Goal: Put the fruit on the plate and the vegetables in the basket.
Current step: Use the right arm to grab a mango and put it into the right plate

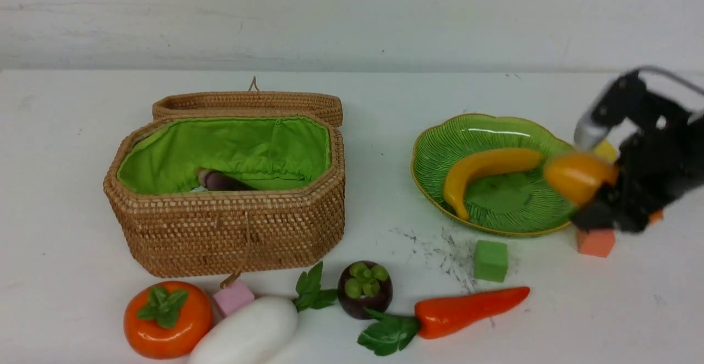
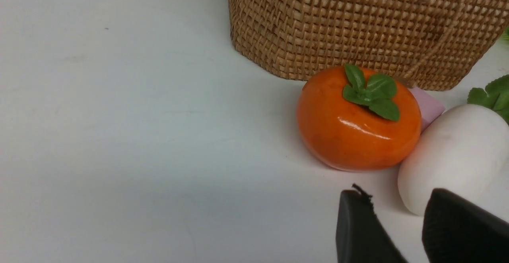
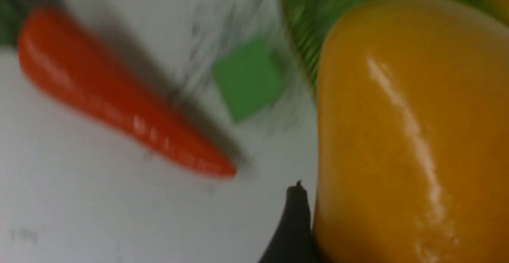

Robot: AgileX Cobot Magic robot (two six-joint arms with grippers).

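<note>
My right gripper (image 1: 597,193) is shut on the orange-yellow mango (image 1: 577,176), held just above the right rim of the green plate (image 1: 440,149); the mango (image 3: 409,136) fills the right part of the right wrist view. A yellow banana (image 1: 484,171) lies on the plate. The eggplant (image 1: 223,181) lies inside the open basket (image 1: 231,232). Along the front lie the persimmon (image 1: 168,319), white radish (image 1: 247,334), mangosteen (image 1: 364,290) and carrot (image 1: 467,312). My left gripper (image 2: 395,199), outside the front view, is open and empty, low beside the radish (image 2: 457,155) and near the persimmon (image 2: 358,124).
The basket's lid (image 1: 247,103) lies open behind it. Foam cubes sit around: a green one (image 1: 490,260) before the plate, an orange one (image 1: 595,241) under my right gripper, a yellow one (image 1: 606,149) behind it, a pink one (image 1: 234,297) by the basket.
</note>
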